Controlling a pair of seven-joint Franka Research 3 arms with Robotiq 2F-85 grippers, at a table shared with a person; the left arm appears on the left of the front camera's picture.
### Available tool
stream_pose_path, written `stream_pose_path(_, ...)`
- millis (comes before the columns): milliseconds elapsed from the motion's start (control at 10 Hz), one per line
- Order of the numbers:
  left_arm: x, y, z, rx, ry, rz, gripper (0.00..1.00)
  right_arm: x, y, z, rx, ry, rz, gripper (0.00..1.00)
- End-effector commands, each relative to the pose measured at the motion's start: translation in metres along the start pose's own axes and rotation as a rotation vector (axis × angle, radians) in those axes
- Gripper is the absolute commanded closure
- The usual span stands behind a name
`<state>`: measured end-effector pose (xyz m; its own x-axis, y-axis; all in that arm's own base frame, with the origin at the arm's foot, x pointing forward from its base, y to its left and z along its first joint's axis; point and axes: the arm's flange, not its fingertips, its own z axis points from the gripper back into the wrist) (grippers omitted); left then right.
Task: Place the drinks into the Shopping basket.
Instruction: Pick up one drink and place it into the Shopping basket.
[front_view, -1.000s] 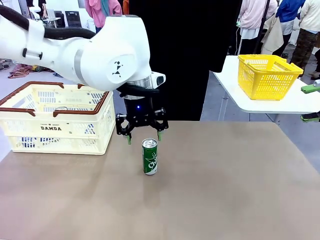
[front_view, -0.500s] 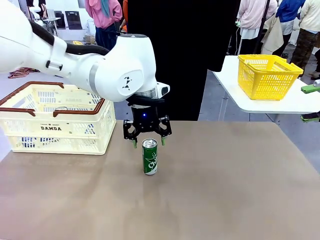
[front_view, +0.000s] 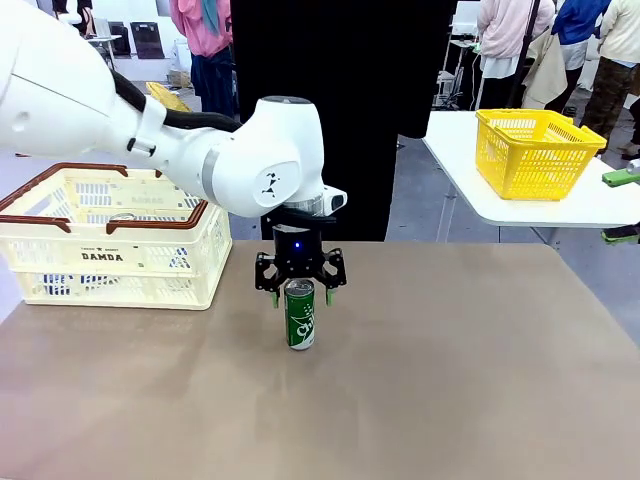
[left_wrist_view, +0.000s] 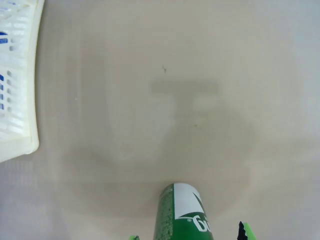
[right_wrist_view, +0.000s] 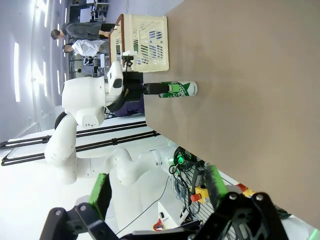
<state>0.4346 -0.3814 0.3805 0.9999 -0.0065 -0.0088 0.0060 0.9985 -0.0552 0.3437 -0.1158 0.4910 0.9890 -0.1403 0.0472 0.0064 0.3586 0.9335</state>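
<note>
A green drink can (front_view: 300, 322) with white lettering stands upright near the middle of the brown table. My left gripper (front_view: 301, 298) hangs over it, open, one green-padded finger on each side of the can's silver top, gripping nothing. In the left wrist view the can (left_wrist_view: 182, 214) rises between the two fingertips (left_wrist_view: 244, 232) at the bottom edge. The cream Shopping basket (front_view: 60, 262) with brown rim sits at the table's left, its corner (left_wrist_view: 17, 100) in the left wrist view. My right gripper (right_wrist_view: 156, 187) stays open and empty, far from the can (right_wrist_view: 177, 89) and basket (right_wrist_view: 145, 42).
A person in black (front_view: 350, 100) stands at the table's far edge behind the can. A yellow basket (front_view: 535, 150) sits on a separate white table (front_view: 560, 205) at back right. The brown tabletop (front_view: 450, 380) is bare to the right and front of the can.
My left gripper has moved right and down, from just behind and left of the can to straddling its top. It stayed open. The can has not moved.
</note>
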Motion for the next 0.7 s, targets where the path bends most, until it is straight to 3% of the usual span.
stream_pose_path(0, 0.0025, -0.0044, -0.0017, 0.039, 0.010, 0.016, 0.00, -0.0019, 0.0018, 0.0026, -0.013, 0.014, -0.008, 0.00)
stream_pose_path(200, 0.0020, -0.0020, -0.0081, 0.046, 0.029, 0.027, 0.00, -0.0019, 0.0018, 0.0026, -0.013, 0.014, -0.008, 0.00)
stream_pose_path(300, 0.0016, -0.0012, -0.0105, 0.049, 0.033, 0.026, 0.12, -0.0019, 0.0018, 0.0026, -0.013, 0.014, -0.008, 0.00)
stream_pose_path(400, 0.0014, -0.0003, -0.0116, 0.054, 0.034, 0.026, 0.69, -0.0019, 0.0018, 0.0026, -0.013, 0.014, -0.008, 0.00)
stream_pose_path(500, 0.0014, 0.0002, -0.0113, 0.050, 0.034, 0.025, 1.00, -0.0019, 0.0018, 0.0026, -0.013, 0.014, -0.008, 0.00)
stream_pose_path(600, 0.0010, 0.0008, -0.0112, 0.046, 0.032, 0.024, 1.00, -0.0019, 0.0018, 0.0026, -0.013, 0.014, -0.008, 0.00)
